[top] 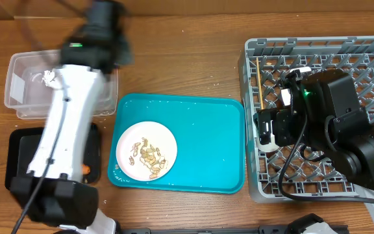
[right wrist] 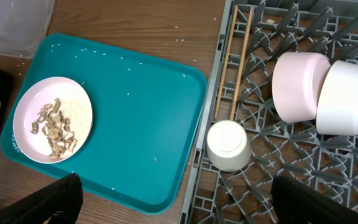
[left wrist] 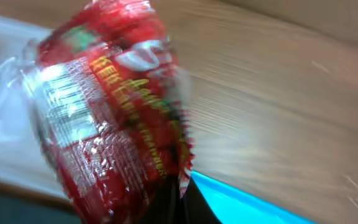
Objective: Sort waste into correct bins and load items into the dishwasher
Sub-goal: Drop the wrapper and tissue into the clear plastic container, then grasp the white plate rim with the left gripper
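My left gripper [top: 106,29] is raised over the table behind the clear tub [top: 18,97], blurred. In the left wrist view it [left wrist: 178,208] is shut on the crumpled red wrapper [left wrist: 114,112], which fills much of the frame's left half. A white tissue [top: 47,77] lies in the tub. A carrot [top: 87,171] lies in the black tray [top: 18,159]. The white plate [top: 147,151] with nut scraps [right wrist: 55,127] sits on the teal tray [top: 206,143]. My right gripper [right wrist: 176,193] is open and empty over the left edge of the grey rack [top: 369,52]. The rack holds a cup [right wrist: 229,144], two bowls [right wrist: 300,86] and chopsticks [right wrist: 232,68].
The teal tray lies between the bins and the rack. My left arm lies across the black tray and the tub's right side. My right arm covers the rack's middle in the overhead view. Bare wooden table lies behind the teal tray.
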`<state>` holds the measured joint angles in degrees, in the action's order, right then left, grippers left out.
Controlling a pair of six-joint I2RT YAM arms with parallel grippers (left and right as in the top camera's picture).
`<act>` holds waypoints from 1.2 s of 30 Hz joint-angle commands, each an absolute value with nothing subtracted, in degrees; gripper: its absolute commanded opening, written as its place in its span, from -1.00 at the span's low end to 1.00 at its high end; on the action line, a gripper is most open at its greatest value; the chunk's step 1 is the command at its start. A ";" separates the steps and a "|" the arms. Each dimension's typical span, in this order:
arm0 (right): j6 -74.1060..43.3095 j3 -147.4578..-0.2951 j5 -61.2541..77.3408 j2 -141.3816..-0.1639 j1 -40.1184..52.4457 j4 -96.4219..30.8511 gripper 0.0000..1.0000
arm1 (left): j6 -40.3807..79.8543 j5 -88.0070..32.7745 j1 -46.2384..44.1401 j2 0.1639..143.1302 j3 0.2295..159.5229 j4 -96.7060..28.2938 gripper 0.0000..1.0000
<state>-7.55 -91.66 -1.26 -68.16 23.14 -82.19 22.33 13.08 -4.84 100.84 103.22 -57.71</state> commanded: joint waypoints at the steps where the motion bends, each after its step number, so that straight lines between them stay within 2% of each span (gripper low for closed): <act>1: -7.94 -92.27 -0.71 -68.07 23.03 -82.41 1.00 | 21.61 9.21 1.28 105.47 102.45 -59.20 -0.60; 3: -7.94 -92.27 -0.71 -68.07 23.03 -82.87 1.00 | 20.01 7.92 2.94 106.19 102.45 -59.77 -0.22; 5: -7.94 -92.27 -0.71 -68.07 23.03 -83.68 1.00 | 17.91 7.68 3.79 105.89 102.78 -60.80 0.01; 10: -7.94 -92.27 -0.73 -68.07 23.03 -84.60 1.00 | 14.37 6.57 2.72 102.94 108.44 -67.99 0.09; 13: -7.94 -92.27 -0.73 -68.07 23.03 -84.55 1.00 | 11.49 2.15 -1.06 99.96 110.32 -73.80 0.04; 19: -7.94 -92.27 -0.73 -68.07 23.03 -84.55 1.00 | 11.84 1.87 -11.18 99.55 104.86 -81.80 -0.02; 28: -7.94 -92.27 -0.73 -68.07 23.03 -84.55 1.00 | 15.07 0.58 -26.72 99.57 84.05 -71.64 -0.07; 30: -7.94 -92.27 -0.73 -68.07 23.03 -84.55 1.00 | 15.46 1.52 -30.68 99.61 79.35 -68.05 -0.14; 36: -7.94 -92.27 -0.71 -68.07 23.03 -84.51 1.00 | 26.22 15.92 -38.98 99.74 67.22 -54.02 -0.61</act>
<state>-7.53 -91.66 -1.28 -68.16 23.14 -84.82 19.42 7.38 -37.30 99.57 71.18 -57.17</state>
